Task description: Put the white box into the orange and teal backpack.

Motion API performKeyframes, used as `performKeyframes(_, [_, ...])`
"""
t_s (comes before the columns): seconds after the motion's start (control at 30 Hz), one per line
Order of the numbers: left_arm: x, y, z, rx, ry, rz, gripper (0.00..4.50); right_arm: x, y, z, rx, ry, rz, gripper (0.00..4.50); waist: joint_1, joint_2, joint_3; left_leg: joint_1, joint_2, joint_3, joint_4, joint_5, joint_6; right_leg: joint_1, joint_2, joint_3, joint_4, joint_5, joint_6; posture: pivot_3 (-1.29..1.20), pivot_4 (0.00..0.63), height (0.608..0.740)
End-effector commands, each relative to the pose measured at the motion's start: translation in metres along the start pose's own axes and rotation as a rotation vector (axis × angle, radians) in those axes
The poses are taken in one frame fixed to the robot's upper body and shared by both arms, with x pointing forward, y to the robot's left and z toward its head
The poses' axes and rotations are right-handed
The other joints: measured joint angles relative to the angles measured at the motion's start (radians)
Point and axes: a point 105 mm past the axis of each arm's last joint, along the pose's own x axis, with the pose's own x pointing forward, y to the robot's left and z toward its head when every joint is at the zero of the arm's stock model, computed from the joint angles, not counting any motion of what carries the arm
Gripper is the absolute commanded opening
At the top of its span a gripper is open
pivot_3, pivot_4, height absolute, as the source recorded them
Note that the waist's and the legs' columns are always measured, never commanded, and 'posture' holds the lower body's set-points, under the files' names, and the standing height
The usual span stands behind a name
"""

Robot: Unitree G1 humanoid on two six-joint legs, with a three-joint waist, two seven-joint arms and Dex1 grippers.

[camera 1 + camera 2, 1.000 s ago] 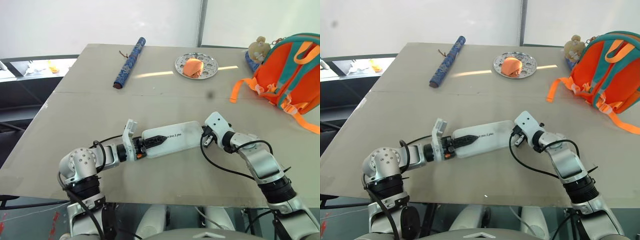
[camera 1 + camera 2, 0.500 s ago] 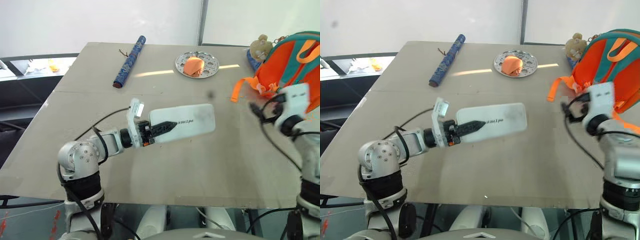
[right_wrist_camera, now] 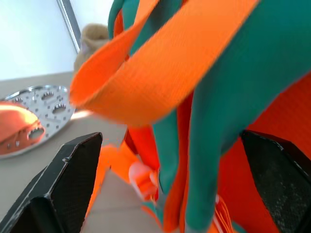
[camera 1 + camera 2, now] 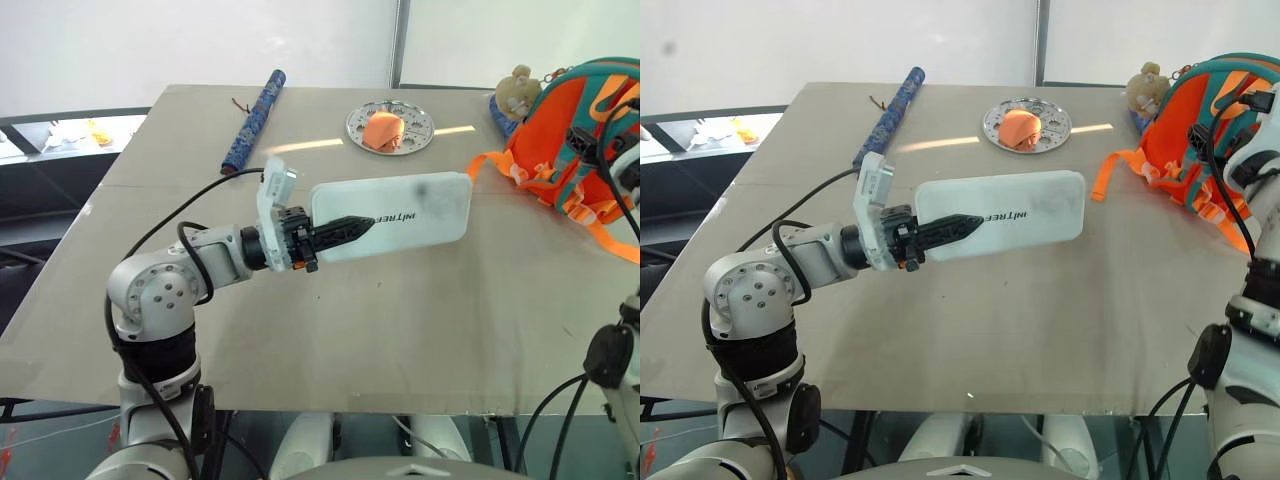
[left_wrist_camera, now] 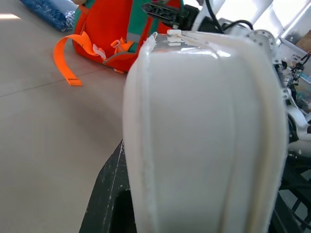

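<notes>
A: One white box (image 4: 400, 214) is counted, and it has been lifted clear of the table (image 4: 300, 330). It is now held level in mid-frame, clamped at its near end between the fingers of the left gripper (image 4: 335, 232). A second ago it was lying on the table with both grippers at it.

B: And the right gripper (image 3: 160, 179)?

A: It has been taken off the box and carried to the right edge of the frame, up against the orange and teal backpack (image 4: 560, 120). Its jaws have been spread wide; in the right wrist view an orange strap and teal fabric are seen between them, not yet gripped.

B: What is meant by that for the task?

A: The handover to one arm is judged complete. The backpack's opening probably has to be held apart next, so that the box can be fed in.

B: The rest of the count?

A: One backpack at upper right, with one beige plush charm (image 4: 517, 88) at its left. One round silver plate (image 4: 391, 127) at upper centre, bearing one orange object (image 4: 381, 130). One blue patterned roll (image 4: 254, 120) at upper left. Two grippers.
</notes>
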Motion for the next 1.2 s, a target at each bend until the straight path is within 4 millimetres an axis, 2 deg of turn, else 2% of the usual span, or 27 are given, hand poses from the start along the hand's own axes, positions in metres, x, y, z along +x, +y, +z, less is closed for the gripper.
performKeyframes(0.03, [-0.006, -0.009, 0.013, 0.068, -0.056, -0.01, 1.07, 0.014, 0.006, 0.012, -0.055, -0.064, 0.066, 3.98, -0.001, 0.0, 0.0, 0.0, 0.0, 0.0, 0.0, 0.0, 0.0, 0.0, 0.0, 0.0, 0.0, 0.0, 0.0, 0.0, 0.15, 0.733])
performKeyframes(0.13, [-0.01, -0.004, 0.011, 0.065, -0.063, 0.035, 1.07, 0.021, 0.015, 0.016, -0.091, -0.083, 0.12, 2.81, -0.004, 0.0, 0.002, 0.0, 0.0, 0.0, -0.001, 0.0, 0.0, 0.0, 0.0, 0.001, -0.001, 0.0, 0.0, 0.0, 0.15, 0.733])
performKeyframes(0.23, [-0.014, 0.003, 0.01, 0.057, -0.078, 0.091, 1.07, 0.024, 0.022, 0.019, -0.126, -0.104, 0.161, 1.16, -0.01, 0.0, 0.003, -0.002, 0.001, -0.002, -0.001, 0.0, 0.0, -0.003, 0.0, 0.002, -0.001, 0.0, 0.0, 0.0, 0.15, 0.733])
performKeyframes(0.27, [-0.015, 0.005, 0.01, 0.048, -0.088, 0.105, 1.07, 0.023, 0.027, 0.022, -0.133, -0.126, 0.195, 0.83, -0.011, -0.001, 0.003, -0.002, 0.001, -0.002, -0.001, 0.0, 0.0, -0.003, 0.0, 0.002, -0.001, 0.0, 0.0, 0.0, 0.15, 0.733])
performKeyframes(0.3, [-0.016, 0.007, 0.011, 0.04, -0.095, 0.113, 1.07, 0.022, 0.033, 0.025, -0.133, -0.147, 0.237, 0.29, -0.012, -0.001, 0.004, -0.002, 0.001, -0.003, -0.002, 0.0, 0.0, -0.003, 0.0, 0.002, -0.001, 0.0, 0.0, 0.0, 0.15, 0.733])
performKeyframes(0.33, [-0.016, 0.008, 0.011, 0.034, -0.098, 0.117, 1.07, 0.019, 0.041, 0.027, -0.134, -0.165, 0.292, 0.05, -0.012, -0.001, 0.004, -0.002, 0.001, -0.003, -0.002, 0.0, 0.0, -0.003, 0.0, 0.002, -0.001, 0.0, 0.0, 0.0, 0.15, 0.733])
performKeyframes(0.47, [-0.019, 0.018, 0.016, 0.004, -0.138, 0.156, 1.07, -0.012, 0.089, 0.032, -0.123, -0.211, 0.631, 0.05, -0.012, -0.001, 0.004, -0.003, 0.001, -0.004, -0.002, 0.0, 0.0, -0.004, 0.0, 0.001, -0.001, 0.0, 0.0, 0.0, 0.15, 0.733])
performKeyframes(0.57, [-0.023, 0.03, 0.028, -0.048, -0.214, 0.187, 1.07, -0.053, 0.13, 0.042, -0.103, -0.245, 0.898, 0.05, -0.015, 0.0, 0.005, -0.005, 0.002, -0.004, -0.002, 0.0, 0.0, -0.007, 0.0, 0.001, 0.0, 0.0, 0.0, 0.0, 0.15, 0.733])
performKeyframes(0.63, [-0.027, 0.036, 0.034, -0.065, -0.244, 0.205, 1.07, -0.073, 0.144, 0.044, -0.107, -0.241, 0.999, 0.05, -0.017, 0.0, 0.005, -0.008, 0.002, -0.004, -0.001, 0.0, 0.0, -0.011, 0.0, 0.002, 0.002, 0.0, 0.001, 0.0, 0.15, 0.733])
performKeyframes(0.77, [-0.043, 0.058, 0.051, -0.124, -0.359, 0.295, 1.07, -0.104, 0.163, 0.04, -0.123, -0.21, 1.134, 0.05, -0.015, 0.0, 0.005, -0.017, 0.002, -0.006, 0.003, 0.0, 0.0, -0.018, -0.001, 0.0, 0.003, 0.0, 0.001, 0.0, 0.15, 0.733])
performKeyframes(0.87, [-0.055, 0.063, 0.059, -0.146, -0.412, 0.305, 1.07, -0.133, 0.178, 0.049, -0.071, -0.232, 1.26, 0.05, -0.009, -0.001, 0.005, -0.018, 0.001, -0.007, 0.003, 0.0, 0.0, -0.018, -0.001, -0.001, 0.003, 0.0, 0.001, 0.0, 0.15, 0.733])
performKeyframes(0.97, [-0.087, 0.069, 0.087, -0.217, -0.584, 0.298, 1.07, -0.151, 0.183, 0.026, -0.078, -0.124, 1.305, 0.05, 0.011, -0.002, 0.005, -0.019, 0.0, -0.009, 0.003, 0.0, 0.0, -0.019, -0.003, -0.002, 0.003, 0.0, 0.001, 0.0, 0.15, 0.733])
performKeyframes(1.03, [-0.098, 0.071, 0.096, -0.236, -0.63, 0.3, 1.07, -0.154, 0.18, 0.01, -0.084, -0.058, 1.291, 0.05, 0.012, -0.004, 0.005, -0.021, 0.001, -0.014, 0.004, 0.0, -0.001, -0.019, -0.002, -0.007, 0.002, 0.0, 0.0, 0.0, 0.15, 0.733])
performKeyframes(1.07, [-0.101, 0.071, 0.098, -0.241, -0.639, 0.301, 1.07, -0.154, 0.179, 0.005, -0.083, -0.038, 1.284, 0.05, 0.012, -0.004, 0.005, -0.021, 0.001, -0.014, 0.004, 0.0, -0.001, -0.019, -0.002, -0.007, 0.003, 0.0, 0.0, 0.0, 0.15, 0.733])
performKeyframes(1.2, [-0.095, 0.057, 0.092, -0.178, -0.487, 0.24, 1.07, -0.16, 0.172, -0.027, -0.13, 0.076, 1.246, 0.05, 0.016, -0.005, 0.005, -0.021, -0.004, -0.013, 0.005, 0.0, -0.001, -0.018, -0.004, -0.006, 0.003, 0.0, 0.001, 0.0, 0.15, 0.733])
